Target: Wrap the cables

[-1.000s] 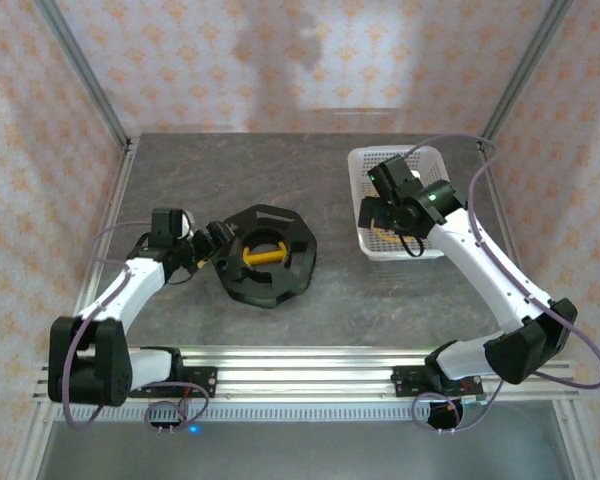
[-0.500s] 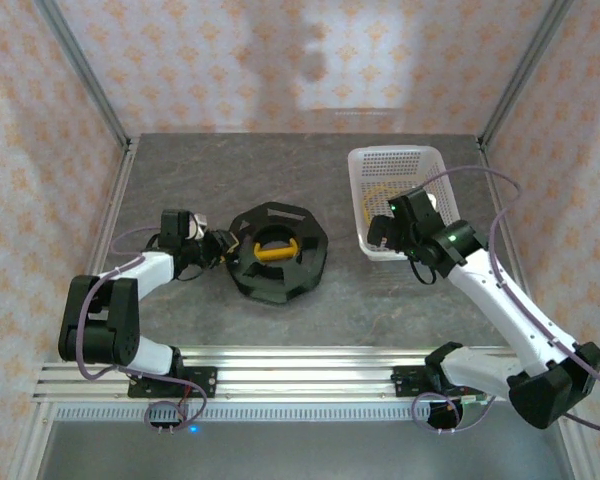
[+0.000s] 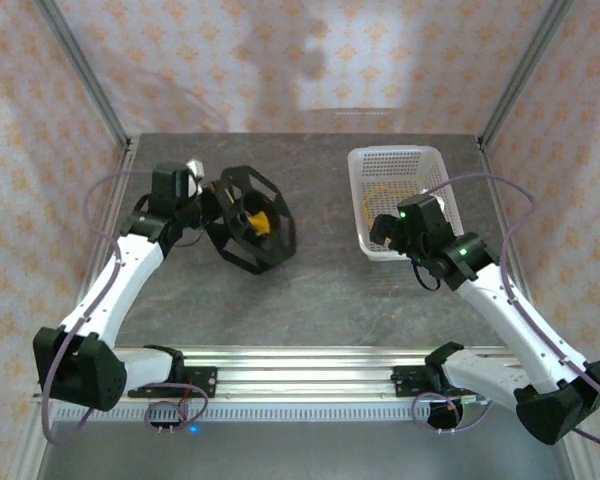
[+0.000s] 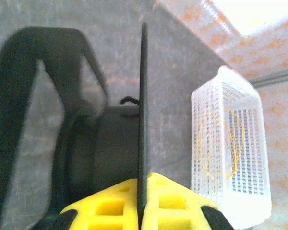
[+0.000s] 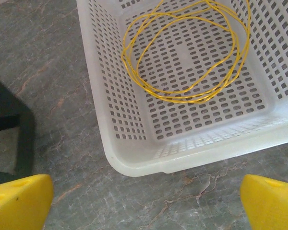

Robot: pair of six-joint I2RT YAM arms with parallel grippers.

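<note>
L gripper [image 4: 143, 203]: shut; yellow fingertips [image 4: 108, 208] clamped on the thin edge of 1 spool side plate.
Spool [image 3: 250, 218]: black, 8-sided, 2 side plates w/ cut-outs; tilted up on edge, L-centre of table. Whether its lower edge touches the table: cannot tell.
Hub [image 3: 261, 220]: black, short; sits between the 2 plates, seen through a cut-out.
Table [image 3: 330, 290]: grey, stone-look; bare strip between spool and basket.
R gripper [image 5: 144, 199]: jaws wide apart, empty; hangs at the basket's near L corner.
Basket [image 3: 405, 160]: white perforated plastic, far-R part of table, well apart from spool.
Cable [image 5: 182, 52]: thin yellow wire in several loose loops, lying flat on basket floor, apart from both grippers.
</note>
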